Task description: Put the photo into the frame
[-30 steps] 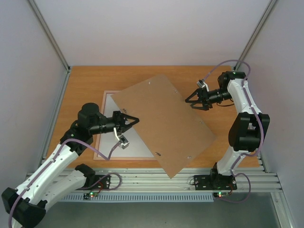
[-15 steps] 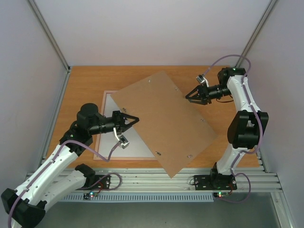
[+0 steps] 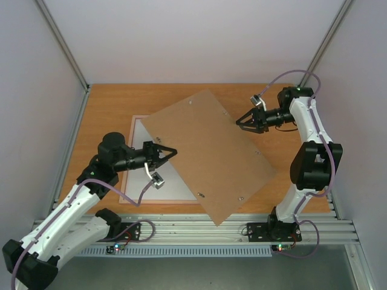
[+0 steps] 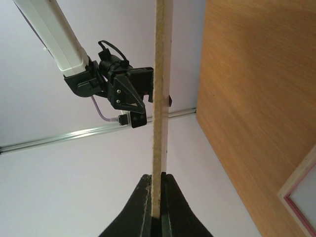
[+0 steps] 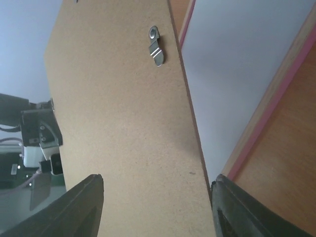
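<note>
The left claw (image 3: 174,151) is clamped tight, its arm reaching rightward, while the right claw (image 3: 239,122) points left with jaws apart.

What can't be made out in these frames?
- The photo: in no view; the flat brown backing board may be hiding it.
- Thin pale pink wooden frame: its right part is covered by that board in the top view.
- Right pincer: contact with the board is unclear. It is too small in the top view and half hidden behind the board's edge in the left wrist view.
</note>
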